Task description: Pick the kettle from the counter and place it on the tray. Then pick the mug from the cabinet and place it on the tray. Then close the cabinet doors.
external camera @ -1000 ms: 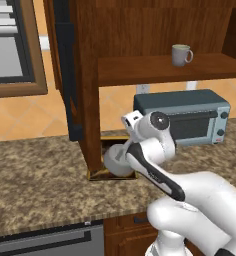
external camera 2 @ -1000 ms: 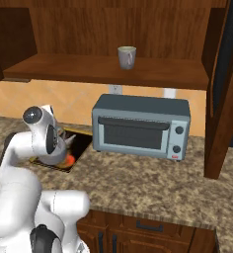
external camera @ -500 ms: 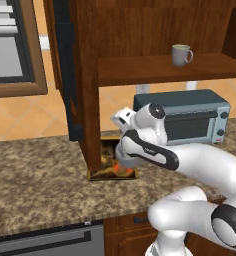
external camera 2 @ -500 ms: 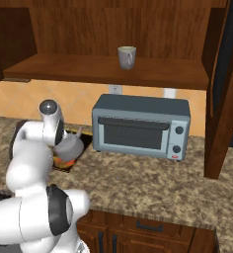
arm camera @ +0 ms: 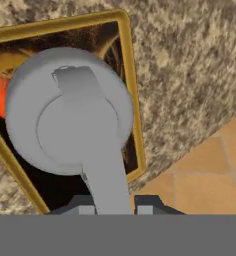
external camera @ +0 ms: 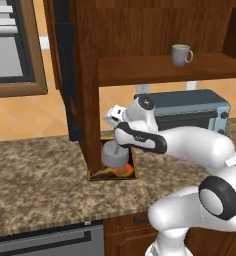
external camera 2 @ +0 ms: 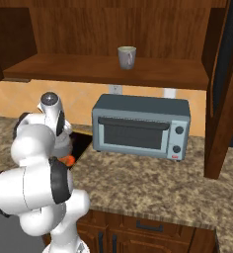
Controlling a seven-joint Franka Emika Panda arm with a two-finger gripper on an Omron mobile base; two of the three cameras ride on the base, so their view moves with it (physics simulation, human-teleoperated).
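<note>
The grey kettle (external camera: 115,154) (arm camera: 70,110) sits low over the dark, gold-rimmed tray (external camera: 112,174) (arm camera: 132,100) on the granite counter (external camera: 35,185); I cannot tell whether it touches the tray. My gripper (external camera: 119,141) (arm camera: 115,202) is shut on the kettle's thin upright handle from above. In the right base view my arm hides most of the kettle (external camera 2: 65,143) and the tray (external camera 2: 83,142). The pale mug (external camera: 181,55) (external camera 2: 127,57) stands on the shelf of the cabinet (external camera: 90,75). The cabinet doors (external camera: 65,75) (external camera 2: 227,89) stand open.
A blue-grey toaster oven (external camera: 190,107) (external camera 2: 140,126) stands on the counter just right of the tray, under the shelf. The open left door hangs close beside the tray. The open right door juts out over the counter (external camera 2: 153,188) at the right.
My arm has swung its elbow out to the right and the hand has shifted slightly left. The kettle stays in the grip over the tray.
</note>
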